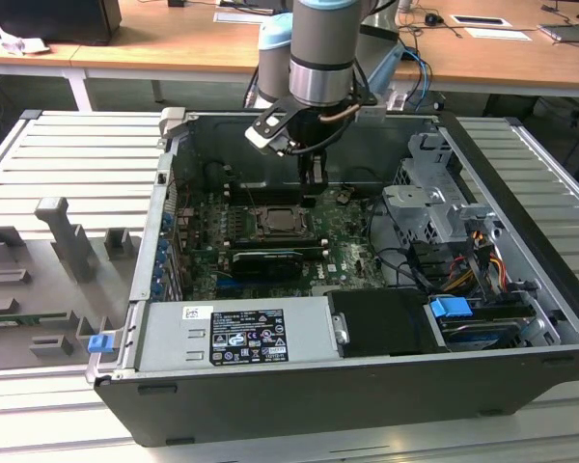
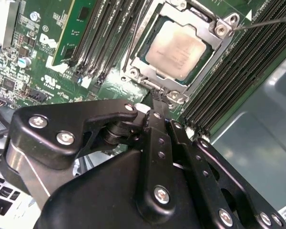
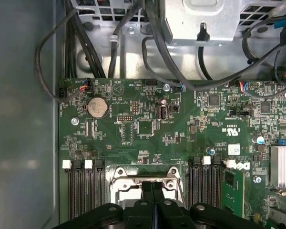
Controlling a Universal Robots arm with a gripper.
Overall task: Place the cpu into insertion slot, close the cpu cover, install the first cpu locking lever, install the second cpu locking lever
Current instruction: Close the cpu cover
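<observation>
Both fingers of my gripper (image 2: 158, 95) press together at the cpu cover (image 2: 214, 39) rim. The cpu (image 2: 175, 49) lies beneath it.

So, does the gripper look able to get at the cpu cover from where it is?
Likely yes. The gripper, shut, hangs right at the edge of the cpu cover, which lies flat over the cpu. Nothing stands between them.

The insertion slot (image 2: 142, 75) lies open from above, hemmed by memory slots (image 2: 248, 67) on two sides, drive cage (image 1: 434, 198) nearby.
</observation>
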